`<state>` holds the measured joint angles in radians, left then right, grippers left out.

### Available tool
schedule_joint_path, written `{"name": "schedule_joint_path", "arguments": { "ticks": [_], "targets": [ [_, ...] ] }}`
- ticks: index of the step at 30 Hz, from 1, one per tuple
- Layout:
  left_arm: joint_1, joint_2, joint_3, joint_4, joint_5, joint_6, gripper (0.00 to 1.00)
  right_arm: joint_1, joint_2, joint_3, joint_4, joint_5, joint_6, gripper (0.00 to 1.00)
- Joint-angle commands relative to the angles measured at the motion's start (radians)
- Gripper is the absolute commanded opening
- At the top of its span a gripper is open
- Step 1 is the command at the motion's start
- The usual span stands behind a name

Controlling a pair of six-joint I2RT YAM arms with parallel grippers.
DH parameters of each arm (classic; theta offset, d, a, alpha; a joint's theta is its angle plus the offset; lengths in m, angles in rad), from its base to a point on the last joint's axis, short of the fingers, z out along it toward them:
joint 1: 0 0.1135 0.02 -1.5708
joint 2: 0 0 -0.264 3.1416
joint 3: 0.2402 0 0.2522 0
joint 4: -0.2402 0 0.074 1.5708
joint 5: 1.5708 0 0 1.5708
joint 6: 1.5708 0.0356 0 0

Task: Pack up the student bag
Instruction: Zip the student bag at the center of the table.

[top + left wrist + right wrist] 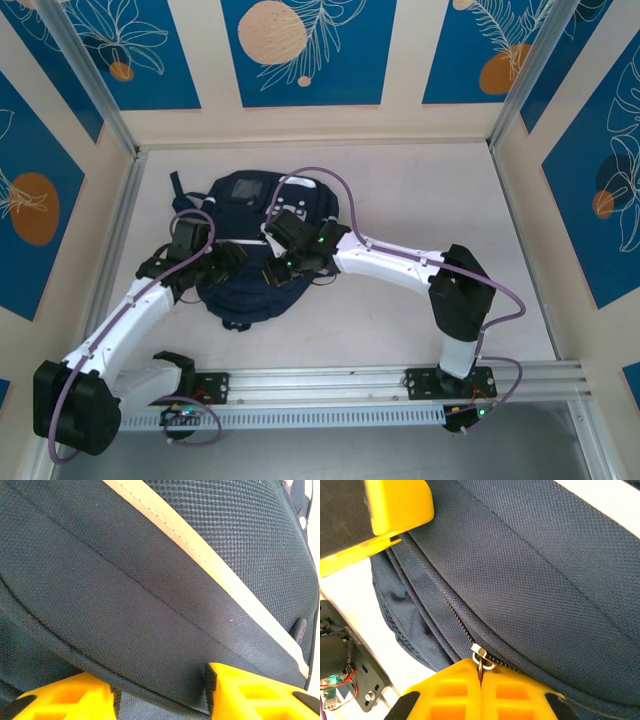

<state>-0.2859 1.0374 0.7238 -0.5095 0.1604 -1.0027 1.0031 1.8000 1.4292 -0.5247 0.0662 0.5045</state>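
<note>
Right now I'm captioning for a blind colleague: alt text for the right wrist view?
The right pincer, yellow, is shut on the metal zip pull of the navy student bag; white table lies at lower left.

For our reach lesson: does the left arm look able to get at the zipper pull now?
Probably not: the right gripper is shut on the zipper pull, covering it, while the left gripper straddles a fold of the student bag.

White left arm (130, 314) and right arm (390, 265) are carrying purple cables (354, 205). Yellow fingers (445, 692) are showing square recesses
</note>
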Motion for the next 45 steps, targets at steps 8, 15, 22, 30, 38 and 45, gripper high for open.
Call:
{"name": "schedule_joint_path", "arguments": {
  "ticks": [8,15,22,30,38,45],
  "targets": [
    [0.01,0.02,-0.018,-0.046,-0.176,0.012,0.05,0.01,-0.101,-0.074,-0.088,0.2,-0.101,0.0],
    [0.01,0.023,-0.017,-0.066,-0.188,0.047,0.0,-0.085,-0.138,-0.139,-0.111,0.262,-0.158,0.0],
    [0.01,0.027,-0.004,-0.105,-0.193,0.103,0.0,-0.2,-0.063,-0.055,-0.113,0.199,-0.16,0.0],
    [0.01,0.021,0.008,-0.104,-0.161,0.16,0.0,-0.255,-0.015,0.02,-0.147,0.127,-0.123,0.0],
    [0.01,0.031,0.067,-0.107,-0.074,0.274,0.0,-0.317,-0.118,-0.081,-0.177,0.156,-0.086,0.0],
    [0.008,0.075,0.089,-0.008,0.209,0.362,0.38,-0.403,-0.289,-0.277,-0.157,0.173,-0.043,0.0]
  ]
}}
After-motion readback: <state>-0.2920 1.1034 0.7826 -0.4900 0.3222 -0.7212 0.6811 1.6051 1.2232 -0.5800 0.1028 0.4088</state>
